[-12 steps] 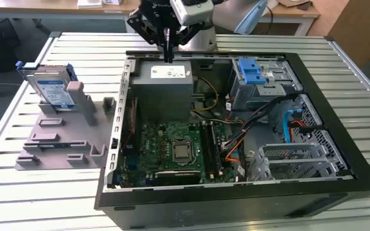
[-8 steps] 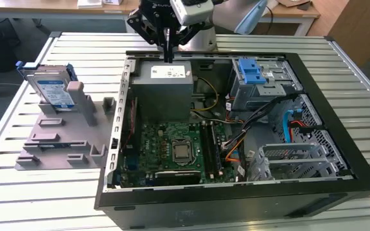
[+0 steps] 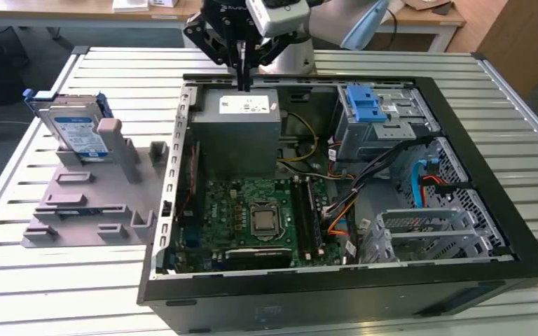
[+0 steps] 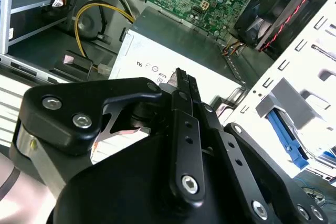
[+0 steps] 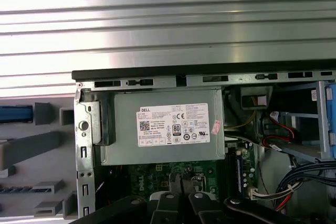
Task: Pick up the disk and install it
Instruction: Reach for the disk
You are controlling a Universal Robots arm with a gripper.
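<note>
**Ana:** Where is the disk, reckoned from the fingers?

**Ben:** The disk [image 3: 71, 131] stands on edge in a grey holder [image 3: 92, 203] on the slatted table [image 3: 110, 63]. It is well apart from the fingertips, out past the case wall toward the exterior view's left. The gripper [image 3: 244, 84] hangs over the far edge of the grey box [image 3: 236, 133] inside the open computer case [image 3: 344, 294]. Its fingers [image 4: 181, 106] are pressed together and hold nothing.

**Ana:** How would the disk handle?

**Ben:** Probably stiff and dense for its size, with smooth metal faces that could slip between hard pads. It looks sensitive to knocks, so it would want a firm, level pinch. The blue plastic rails along its edges look like the safer hold, taken at the upper part that stands clear of the holder.

**Ana:** Any writing?

**Ben:** The disk carries a white-and-blue label, but its print is too small to make out. In the first wrist view, just beyond the fingertips, the grey box bears a white label [image 5: 173, 124] with text, codes and marks. A small pink sticker [image 5: 215, 127] sits beside it.
</note>
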